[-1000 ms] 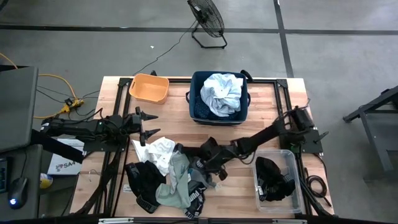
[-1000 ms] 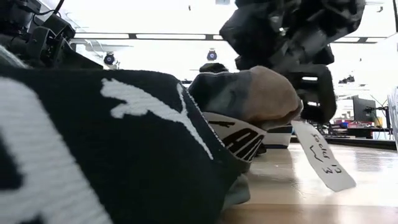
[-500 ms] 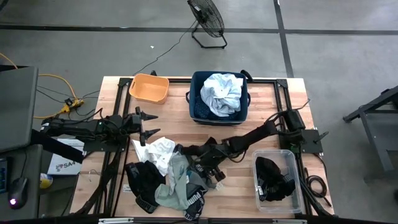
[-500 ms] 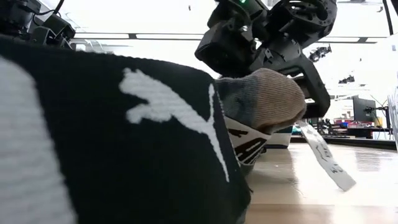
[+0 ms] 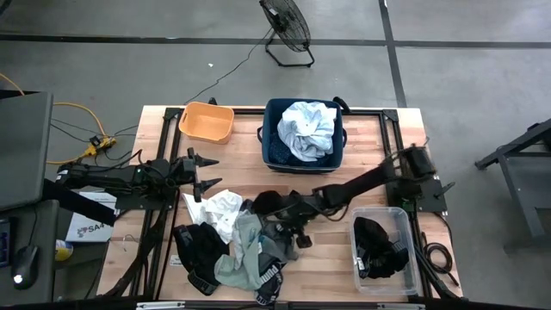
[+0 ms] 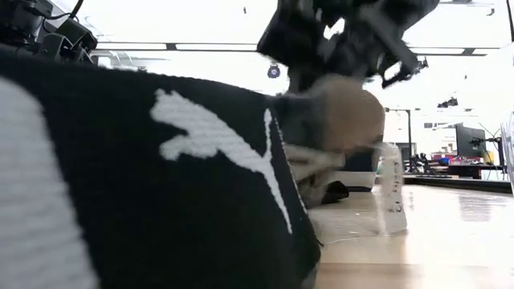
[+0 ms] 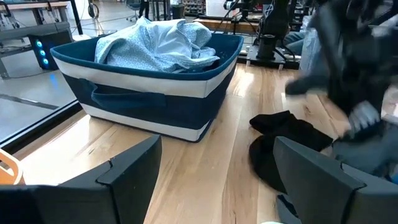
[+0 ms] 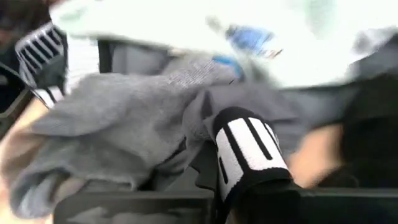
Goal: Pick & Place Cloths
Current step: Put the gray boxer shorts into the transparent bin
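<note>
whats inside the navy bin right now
The navy bin holds a pale blue-white shirt heaped on top, with a bit of dark patterned fabric showing beside it. Anything beneath the shirt is covered.

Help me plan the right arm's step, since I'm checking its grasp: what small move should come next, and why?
Probably a short lift straight up. The right gripper is shut on the grey boxer briefs with the white-lettered black waistband at the edge of the cloth pile. Raising it should free the boxer briefs from the pile before carrying them anywhere. The left gripper waits open by the pile.
</note>
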Motion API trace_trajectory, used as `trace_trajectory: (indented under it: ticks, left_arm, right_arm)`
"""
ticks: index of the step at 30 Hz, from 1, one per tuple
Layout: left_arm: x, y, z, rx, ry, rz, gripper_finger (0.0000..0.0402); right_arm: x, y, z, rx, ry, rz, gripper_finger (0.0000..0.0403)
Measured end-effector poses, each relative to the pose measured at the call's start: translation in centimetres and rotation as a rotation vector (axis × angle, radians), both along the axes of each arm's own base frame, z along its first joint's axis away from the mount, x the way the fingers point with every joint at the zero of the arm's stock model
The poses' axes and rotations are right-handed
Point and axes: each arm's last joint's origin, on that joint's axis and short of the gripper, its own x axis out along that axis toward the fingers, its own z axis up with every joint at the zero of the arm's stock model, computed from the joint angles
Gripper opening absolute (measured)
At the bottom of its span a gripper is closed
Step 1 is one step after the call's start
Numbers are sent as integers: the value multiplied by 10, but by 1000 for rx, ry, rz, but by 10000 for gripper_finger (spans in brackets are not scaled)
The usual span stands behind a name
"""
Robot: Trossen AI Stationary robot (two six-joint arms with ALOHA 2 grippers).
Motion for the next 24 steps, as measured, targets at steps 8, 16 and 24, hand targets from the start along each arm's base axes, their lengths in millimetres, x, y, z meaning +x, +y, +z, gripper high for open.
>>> trace_trajectory:
  ticks: [8,16,24]
  left_arm:
    - [0,0,0,0,0,0,305]
    - [0,0,0,0,0,0,305]
    - [0,0,0,-1,0,-1,305]
  right_arm:
    - [-45,-8,88,-108,-79,-181,5]
    - [-95,-19,168,-159,-361,-356,5]
    - [-126,-23,226,-213,-735,-423,4]
